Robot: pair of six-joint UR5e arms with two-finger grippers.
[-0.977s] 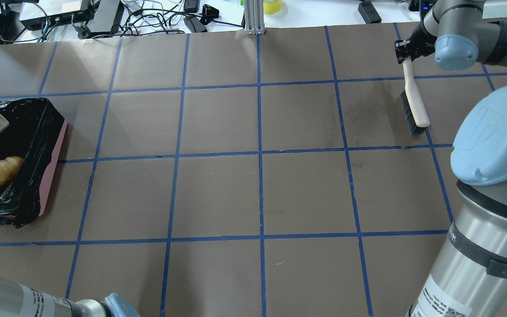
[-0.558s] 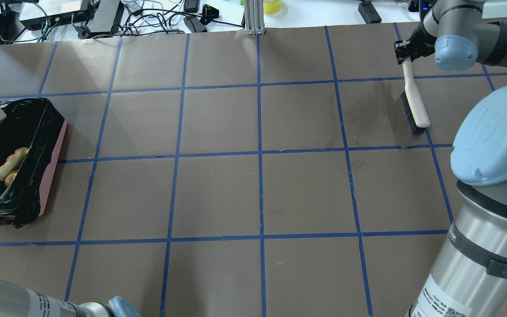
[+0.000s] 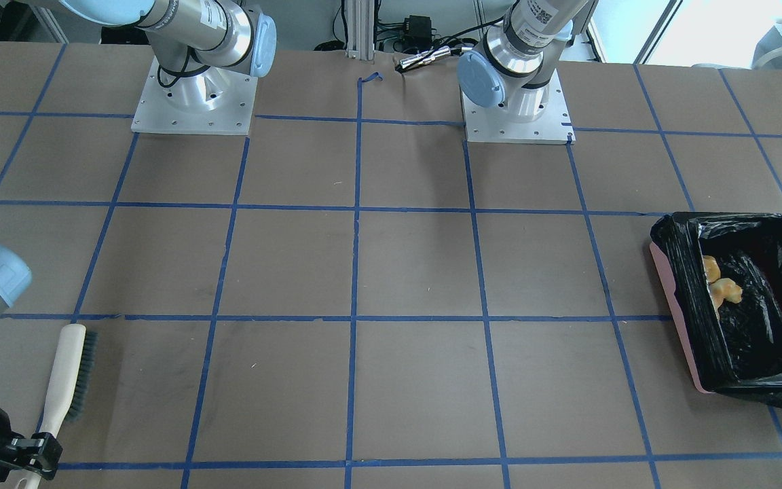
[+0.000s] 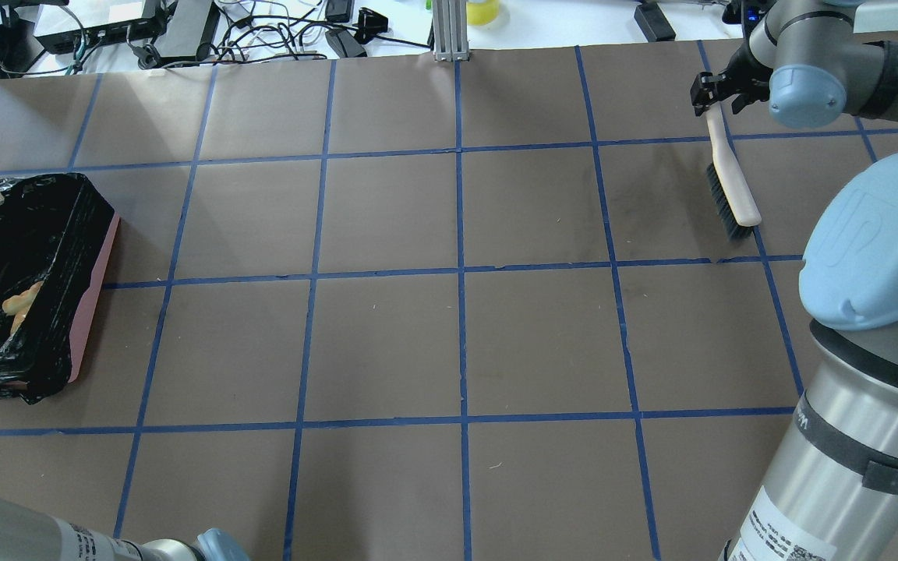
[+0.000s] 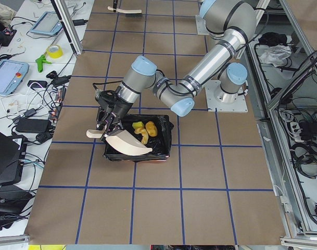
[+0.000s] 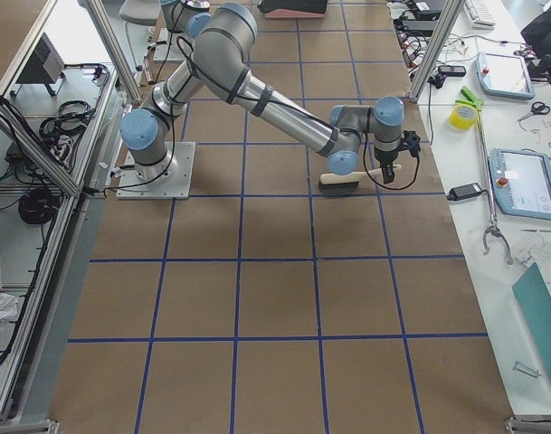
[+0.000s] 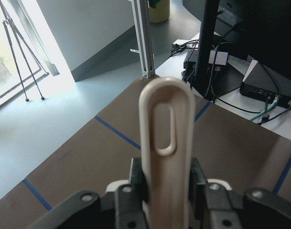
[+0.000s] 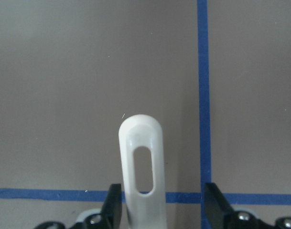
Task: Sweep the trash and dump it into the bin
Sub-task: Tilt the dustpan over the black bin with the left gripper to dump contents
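The bin [image 4: 97,269], pink-sided and lined with black plastic, stands at the table's left edge. A golden-brown lump [image 4: 19,300] lies inside it, also in the front view [image 3: 723,288]. The exterior left view shows the lump [image 5: 151,128], the green-and-yellow sponge piece [image 5: 138,125] and a paler curved piece [image 5: 144,137] in the bin. My left gripper [image 7: 167,186] is shut on the beige dustpan's handle [image 7: 165,124] and holds the dustpan [image 5: 128,145] tilted over the bin. My right gripper [image 8: 162,207] is open around the brush handle [image 8: 141,167]. The brush [image 4: 733,191] lies on the table.
Cables, power bricks and a tape roll lie on the white bench beyond the table's far edge [image 4: 184,31]. An aluminium post [image 4: 449,31] stands at the far edge's middle. My right arm fills the near right.
The dustpan has risen a little over the bin. The sponge piece has dropped off it into the bin. My right gripper has opened around the brush handle.
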